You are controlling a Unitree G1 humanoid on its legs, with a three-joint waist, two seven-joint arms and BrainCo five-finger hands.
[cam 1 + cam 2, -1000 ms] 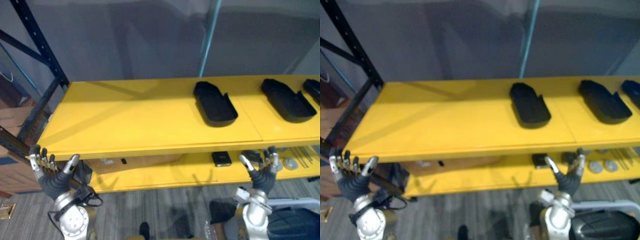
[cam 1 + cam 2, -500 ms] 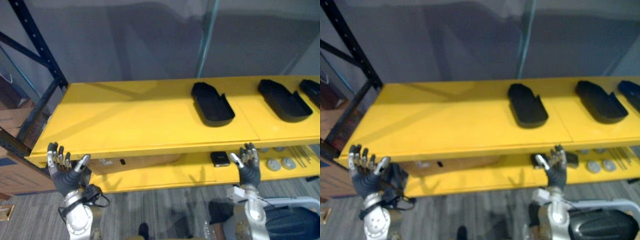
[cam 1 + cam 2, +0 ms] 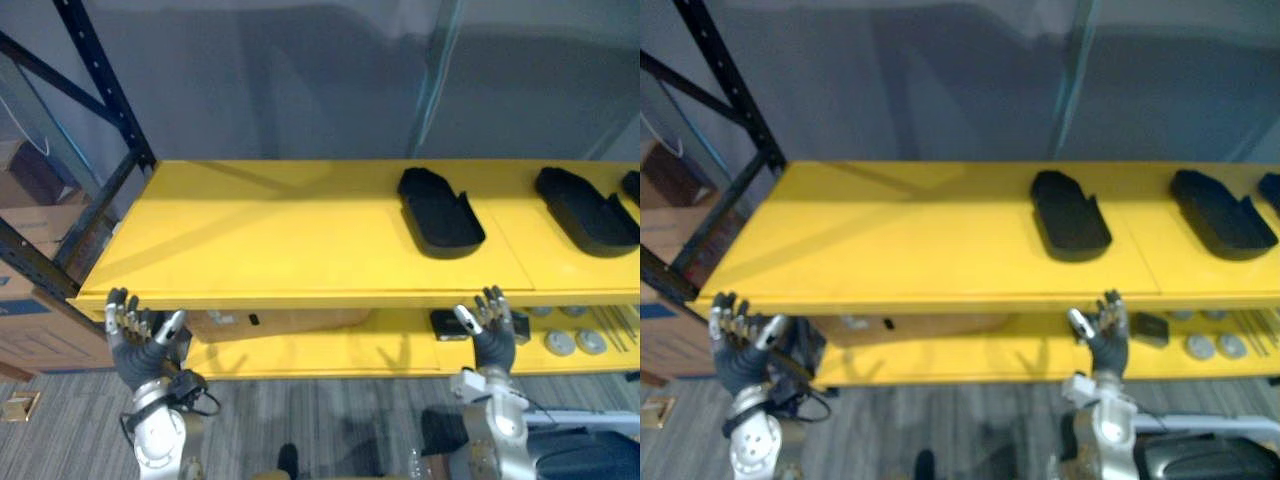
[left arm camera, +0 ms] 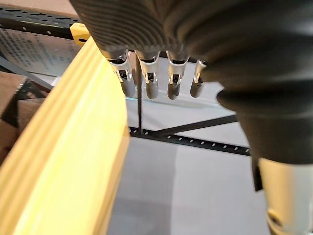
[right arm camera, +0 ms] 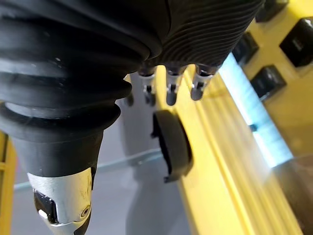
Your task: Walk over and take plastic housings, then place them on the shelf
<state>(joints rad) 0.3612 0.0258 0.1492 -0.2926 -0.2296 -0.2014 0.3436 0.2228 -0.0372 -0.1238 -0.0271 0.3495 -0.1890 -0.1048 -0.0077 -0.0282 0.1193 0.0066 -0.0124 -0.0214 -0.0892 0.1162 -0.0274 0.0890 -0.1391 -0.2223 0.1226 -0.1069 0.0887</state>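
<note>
A yellow shelf (image 3: 280, 240) on a dark blue rack (image 3: 105, 85) stretches across the scene, seen from above. Three black plastic housings lie on its top board, all towards the right. The nearest housing (image 3: 440, 212) sits right of centre. A second housing (image 3: 588, 210) lies well apart from it, further right. A third housing (image 3: 634, 185) is cut off at the right edge.

The left robot hand (image 3: 140, 345) is raised at the lower left, just below the front edge of the top board. Its fingers (image 4: 149, 83) are straight and spread, and it holds nothing. The right robot hand (image 3: 492, 335) is raised at the lower right, also just below that front edge. Its fingers are straight and point upward, and it too is empty.

On the lower board (image 3: 330, 350) sit a small black block (image 3: 449, 323) and round grey discs (image 3: 560, 343). Cardboard boxes (image 3: 30, 320) stand to the left of the rack, on a grey carpeted floor (image 3: 330, 420).
</note>
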